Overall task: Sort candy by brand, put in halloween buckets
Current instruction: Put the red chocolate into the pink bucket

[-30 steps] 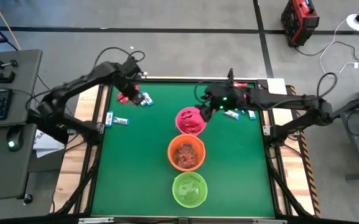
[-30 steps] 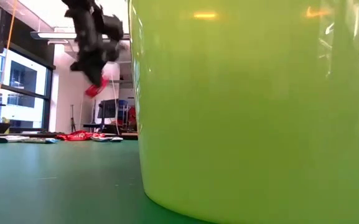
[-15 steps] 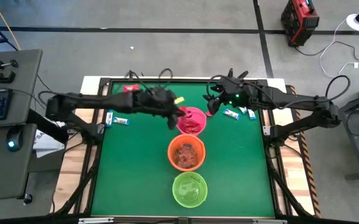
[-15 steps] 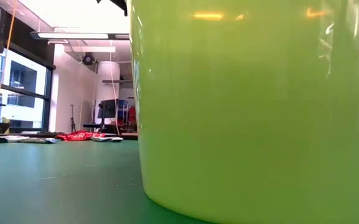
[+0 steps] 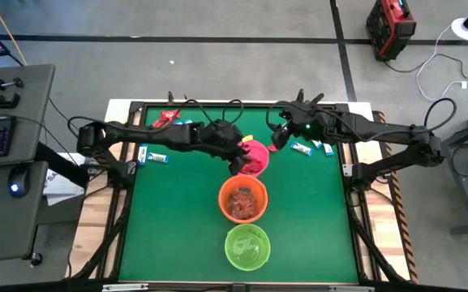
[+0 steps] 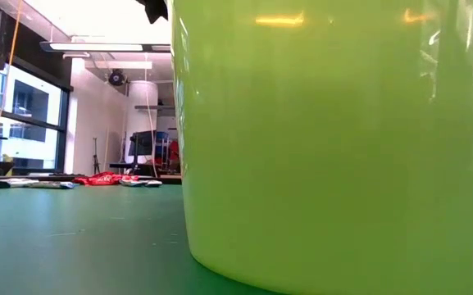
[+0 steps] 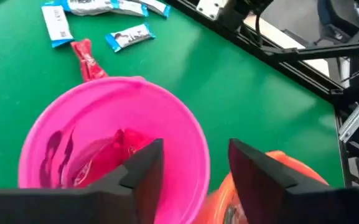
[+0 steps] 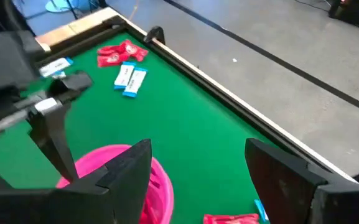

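left pincer [image 7: 191, 165] over pink bucket [image 7: 114, 146], fingers apart, empty; red candy [image 7: 114, 152] inside. right pincer [image 8: 198, 168] wide, nearby.

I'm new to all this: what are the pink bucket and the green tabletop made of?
The pink bucket looks like smooth, slightly glossy plastic: thin rim, even colour, soft sheen. The green tabletop seems a matte mat or felt-like covering, flat without glare, though that is uncertain.

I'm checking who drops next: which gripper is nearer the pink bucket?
Left. The left gripper hangs open over the pink bucket, at its rim. The right gripper is open too, off to the bucket's far side.
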You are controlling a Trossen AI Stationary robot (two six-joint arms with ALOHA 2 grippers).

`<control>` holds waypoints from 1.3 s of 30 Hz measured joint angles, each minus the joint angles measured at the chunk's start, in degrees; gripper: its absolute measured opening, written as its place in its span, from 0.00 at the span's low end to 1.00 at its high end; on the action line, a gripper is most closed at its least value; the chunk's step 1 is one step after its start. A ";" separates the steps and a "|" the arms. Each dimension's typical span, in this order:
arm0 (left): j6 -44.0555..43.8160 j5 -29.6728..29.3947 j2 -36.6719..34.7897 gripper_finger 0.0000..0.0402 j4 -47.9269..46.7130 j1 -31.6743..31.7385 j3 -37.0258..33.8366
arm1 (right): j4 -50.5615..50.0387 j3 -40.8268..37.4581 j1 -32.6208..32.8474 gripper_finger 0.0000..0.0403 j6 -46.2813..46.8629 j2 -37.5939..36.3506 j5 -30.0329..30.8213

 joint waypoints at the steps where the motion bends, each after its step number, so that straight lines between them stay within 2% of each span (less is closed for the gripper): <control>1: 0.04 0.01 -0.13 0.46 -0.47 0.36 0.02 | -0.49 0.00 -0.15 0.63 0.12 0.00 0.27; 4: 0.65 -0.04 -1.17 0.52 -4.40 2.44 0.03 | -3.28 0.02 -1.22 0.63 3.34 0.07 1.50; 8: 1.13 -0.37 -3.45 0.56 -13.12 5.77 0.04 | -11.75 -0.34 -6.06 0.63 17.62 1.03 0.75; 10: 1.77 -1.20 -4.73 0.56 -15.49 7.27 -0.27 | -14.58 -2.45 -9.75 0.63 23.53 1.98 -1.55; 16: 4.23 -6.21 -11.05 0.56 -16.58 11.35 -3.52 | -5.10 -12.12 -20.37 0.63 29.89 6.50 -14.95; 19: 5.17 -9.08 -15.77 0.56 -16.47 13.52 -5.78 | 0.77 -15.30 -23.09 0.63 31.71 9.48 -18.55; 28: 2.99 -11.64 -28.17 0.56 -15.83 16.52 -12.89 | 4.79 -16.18 -23.84 0.63 37.36 20.46 -19.84; 34: 1.05 -11.84 -31.65 0.56 -15.80 15.66 -17.82 | 7.52 -16.17 -23.69 0.63 41.19 26.38 -20.05; 39: -0.29 -11.82 -32.41 0.56 -15.66 15.17 -20.81 | 9.73 -16.14 -22.86 0.62 43.61 27.52 -20.60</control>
